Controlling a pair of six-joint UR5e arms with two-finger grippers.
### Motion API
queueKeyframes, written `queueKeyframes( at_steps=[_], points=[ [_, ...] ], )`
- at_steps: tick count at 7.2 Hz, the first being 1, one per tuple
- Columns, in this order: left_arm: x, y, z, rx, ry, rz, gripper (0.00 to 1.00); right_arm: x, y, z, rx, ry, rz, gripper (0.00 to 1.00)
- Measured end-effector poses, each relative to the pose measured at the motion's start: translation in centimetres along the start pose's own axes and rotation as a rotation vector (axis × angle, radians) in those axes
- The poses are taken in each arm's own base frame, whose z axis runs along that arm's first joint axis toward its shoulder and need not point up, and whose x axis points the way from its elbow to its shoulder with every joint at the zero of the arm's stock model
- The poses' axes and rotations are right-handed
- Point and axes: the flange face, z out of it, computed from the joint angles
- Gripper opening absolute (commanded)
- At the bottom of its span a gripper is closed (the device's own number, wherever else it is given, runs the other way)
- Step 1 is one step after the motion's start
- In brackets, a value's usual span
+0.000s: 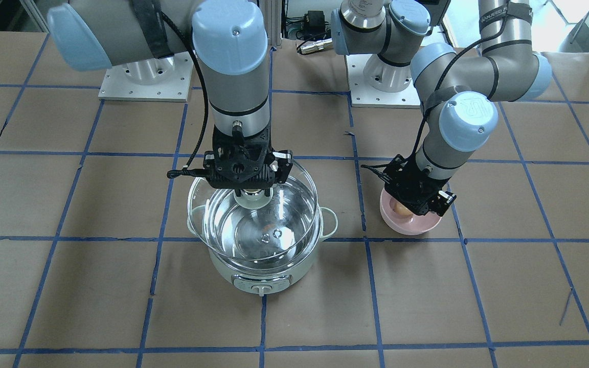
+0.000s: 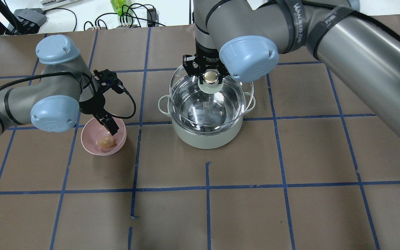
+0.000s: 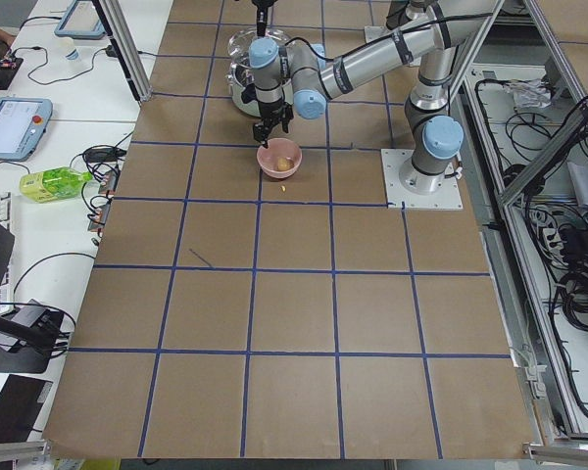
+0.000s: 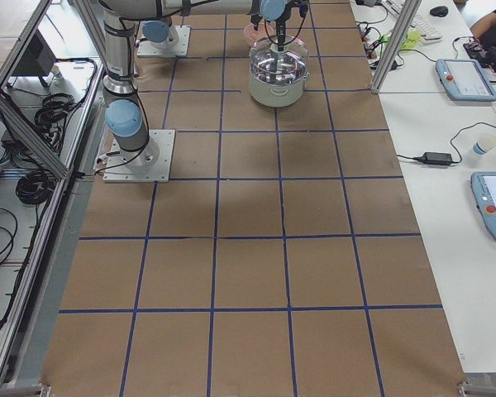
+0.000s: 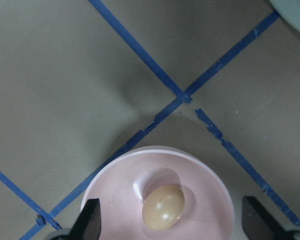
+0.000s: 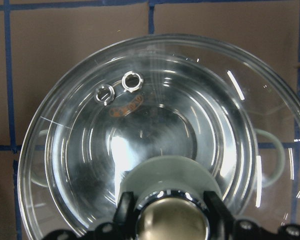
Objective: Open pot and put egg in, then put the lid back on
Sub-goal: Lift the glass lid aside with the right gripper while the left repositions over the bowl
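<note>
The mint-green pot (image 1: 261, 271) stands mid-table and also shows in the overhead view (image 2: 203, 137). My right gripper (image 1: 253, 193) is shut on the knob of the glass lid (image 1: 212, 220) and holds the lid a little above the pot's rim, slightly tilted. The lid fills the right wrist view (image 6: 155, 125). The tan egg (image 2: 107, 141) lies in a pink bowl (image 2: 92, 146) to the pot's left. My left gripper (image 2: 109, 129) hangs open just over the bowl, with the egg (image 5: 163, 207) below its fingers (image 5: 90, 222) but untouched.
The table is brown paper with a blue tape grid (image 2: 207, 187). The pot's control knob (image 1: 259, 290) faces the front camera. Cables and a green bottle (image 2: 120, 7) lie beyond the far edge. The two arm bases (image 1: 146, 76) stand on the robot's side.
</note>
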Motion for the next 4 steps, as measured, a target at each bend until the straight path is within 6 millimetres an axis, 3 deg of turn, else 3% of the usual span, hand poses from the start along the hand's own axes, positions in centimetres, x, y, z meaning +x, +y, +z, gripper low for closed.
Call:
queueKeyframes(
  at_steps=[1,4],
  points=[
    [0.0,0.8,1.1,-0.014,0.02,0.021,0.96,2.6,-0.3,-2.1,-0.005,0.004,0.01,0.23],
    [0.2,1.7,2.8,-0.026,0.023,0.128,0.99,14.5,1.1,-8.3,-0.056,0.008,-0.031,0.18]
  ],
)
